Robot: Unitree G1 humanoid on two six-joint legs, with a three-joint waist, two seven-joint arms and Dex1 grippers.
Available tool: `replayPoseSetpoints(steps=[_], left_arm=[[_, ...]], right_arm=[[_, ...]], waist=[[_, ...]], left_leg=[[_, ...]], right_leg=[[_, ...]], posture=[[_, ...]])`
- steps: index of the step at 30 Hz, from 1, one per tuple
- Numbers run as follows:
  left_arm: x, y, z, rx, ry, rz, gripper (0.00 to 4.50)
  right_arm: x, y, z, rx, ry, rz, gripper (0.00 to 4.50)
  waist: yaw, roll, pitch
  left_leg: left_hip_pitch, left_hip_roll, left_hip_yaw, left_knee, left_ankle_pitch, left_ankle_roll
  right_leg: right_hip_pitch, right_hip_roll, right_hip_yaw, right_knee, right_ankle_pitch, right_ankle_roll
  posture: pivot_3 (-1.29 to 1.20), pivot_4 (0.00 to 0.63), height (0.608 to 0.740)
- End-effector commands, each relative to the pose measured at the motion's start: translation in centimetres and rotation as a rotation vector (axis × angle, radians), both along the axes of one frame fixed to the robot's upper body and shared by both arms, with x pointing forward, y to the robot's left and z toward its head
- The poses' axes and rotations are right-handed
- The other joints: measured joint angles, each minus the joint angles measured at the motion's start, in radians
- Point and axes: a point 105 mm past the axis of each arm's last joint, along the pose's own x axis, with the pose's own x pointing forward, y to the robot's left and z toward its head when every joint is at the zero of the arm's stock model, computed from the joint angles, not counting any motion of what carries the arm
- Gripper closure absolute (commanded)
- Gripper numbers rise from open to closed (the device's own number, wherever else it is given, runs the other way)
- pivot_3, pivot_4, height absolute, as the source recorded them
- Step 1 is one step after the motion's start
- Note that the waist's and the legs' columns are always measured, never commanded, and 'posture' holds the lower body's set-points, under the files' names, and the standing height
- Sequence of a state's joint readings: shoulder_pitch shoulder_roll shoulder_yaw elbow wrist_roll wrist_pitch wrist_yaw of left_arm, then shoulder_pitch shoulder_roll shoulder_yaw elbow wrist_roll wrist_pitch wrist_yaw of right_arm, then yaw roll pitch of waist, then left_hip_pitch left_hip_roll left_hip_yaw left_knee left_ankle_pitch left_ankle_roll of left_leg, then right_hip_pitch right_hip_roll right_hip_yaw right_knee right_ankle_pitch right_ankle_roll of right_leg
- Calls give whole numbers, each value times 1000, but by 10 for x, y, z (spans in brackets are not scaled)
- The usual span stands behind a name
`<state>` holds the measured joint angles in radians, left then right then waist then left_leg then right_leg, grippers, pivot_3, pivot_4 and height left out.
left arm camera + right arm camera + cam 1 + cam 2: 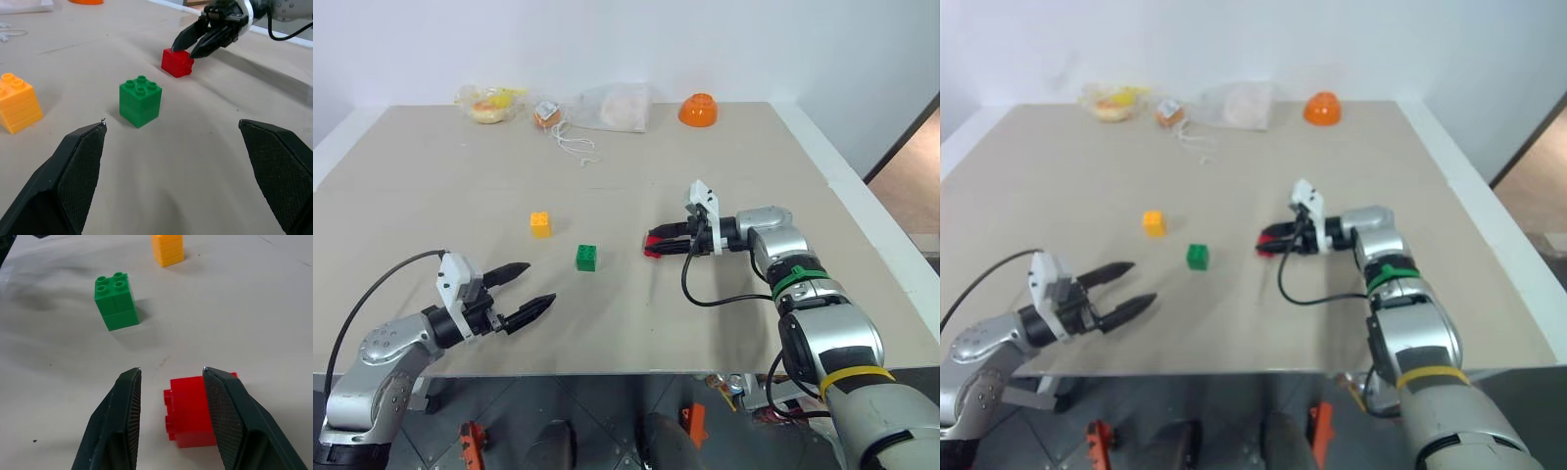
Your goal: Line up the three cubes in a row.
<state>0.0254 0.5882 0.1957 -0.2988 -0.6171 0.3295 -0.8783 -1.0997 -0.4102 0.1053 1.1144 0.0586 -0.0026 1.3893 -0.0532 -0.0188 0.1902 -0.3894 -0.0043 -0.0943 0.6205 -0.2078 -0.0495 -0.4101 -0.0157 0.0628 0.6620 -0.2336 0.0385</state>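
The three cubes lie on the tan table (724,166). The yellow-orange cube (540,224) stands farthest left, and the green cube (587,258) is a little nearer and to its right. The red cube (188,413) lies tipped on its side, right of the green one. My right gripper (656,243) points left, its tips right over the red cube. Its jaws stand a narrow gap apart; one finger (222,411) overlaps the cube, and bare table shows between the cube and the other finger. My left gripper (540,282) hovers wide open at the front left, holding nothing.
At the table's far edge sit an orange bowl (698,110), a clear plastic bag (612,108), another bag with yellow contents (489,103) and a small orange item with white string (548,114). The table's front edge (607,370) runs just below my grippers.
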Motion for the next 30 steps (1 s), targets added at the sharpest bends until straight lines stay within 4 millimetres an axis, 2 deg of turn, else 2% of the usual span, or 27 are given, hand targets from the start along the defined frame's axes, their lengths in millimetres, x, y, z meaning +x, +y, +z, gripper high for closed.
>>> replayPoseSetpoints(steps=[1,7,16,30], left_arm=[[-3,1,13,-2,-59,10,0],[-3,2,14,-2,-64,20,0],[-3,3,16,0,-69,21,0],[-2,2,17,-1,-75,21,0]], right_arm=[[3,-1,11,-2,-40,7,2488],[4,-3,8,-17,-37,2,2488],[11,-21,7,-37,-47,-99,2488],[15,-11,6,-48,-52,-104,2488]], waist=[[0,0,0],[0,0,0],[1,0,0],[-1,0,0]], left_leg=[[0,0,0,0,0,0],[0,0,0,0,0,0],[0,0,0,1,0,0],[0,0,0,1,0,0]], right_leg=[[0,0,0,0,0,0],[0,0,0,0,0,0],[1,0,0,0,0,0],[0,0,0,0,0,0]], posture=[[0,150,740],[0,150,740],[0,150,740],[0,150,740]])
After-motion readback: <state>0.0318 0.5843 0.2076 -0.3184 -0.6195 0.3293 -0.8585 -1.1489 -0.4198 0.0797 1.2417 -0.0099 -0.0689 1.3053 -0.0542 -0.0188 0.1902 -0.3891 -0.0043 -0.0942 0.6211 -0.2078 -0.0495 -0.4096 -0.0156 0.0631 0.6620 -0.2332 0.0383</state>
